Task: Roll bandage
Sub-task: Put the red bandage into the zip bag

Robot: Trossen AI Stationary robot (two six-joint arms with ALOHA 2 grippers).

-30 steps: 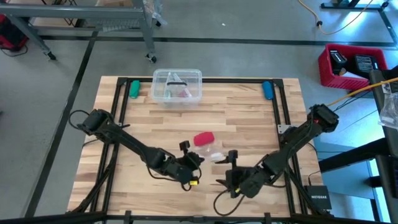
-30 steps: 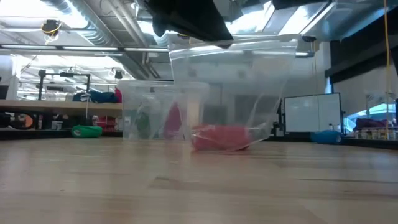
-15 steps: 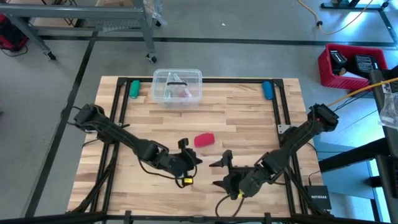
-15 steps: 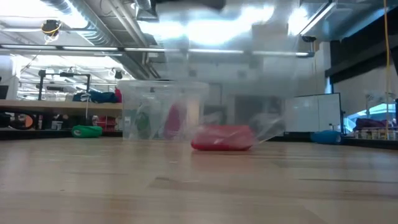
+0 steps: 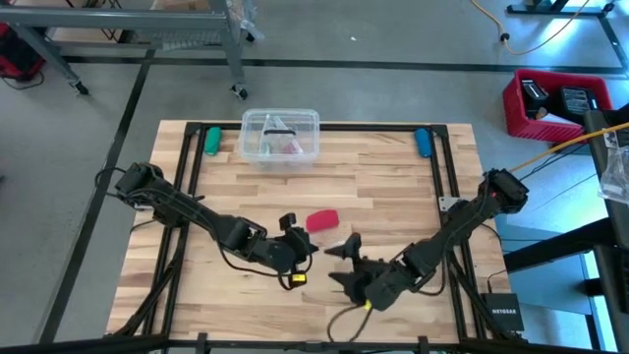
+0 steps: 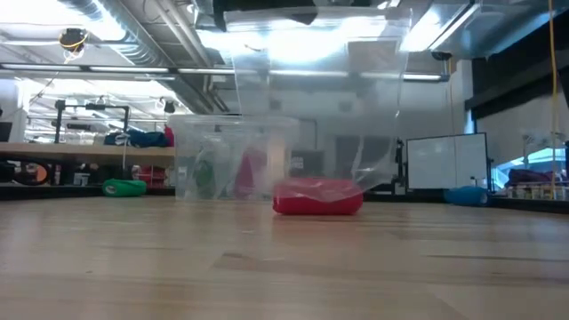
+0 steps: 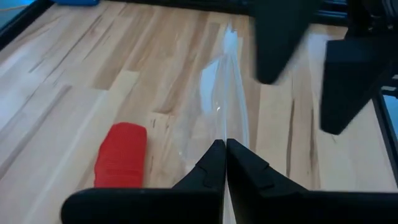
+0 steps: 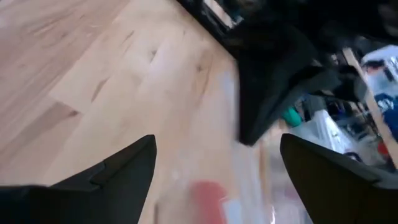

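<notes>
- The wooden table (image 5: 393,187) carries the 2 arms at its near half; a clear plastic box (image 5: 280,136) sits at the far edge, well apart from the work.
- The clear plastic wrapper (image 7: 225,93) hangs in the air, pinched at 1 edge by the left gripper (image 7: 224,149), whose fingers are pressed together on the film.
- The right gripper (image 5: 344,264) waits just beside it, jaws spread wide and empty.
- The bandage (image 5: 322,219) lies free on the boards as 1 small red roll, out of the wrapper and near the left gripper's tip.
- Judgement: the step in hand looks like clearing the wrapper. Carry it sideways, away from the roll, so trailing film does not drag or nudge the bandage, then drop it clear of the working patch.
</notes>
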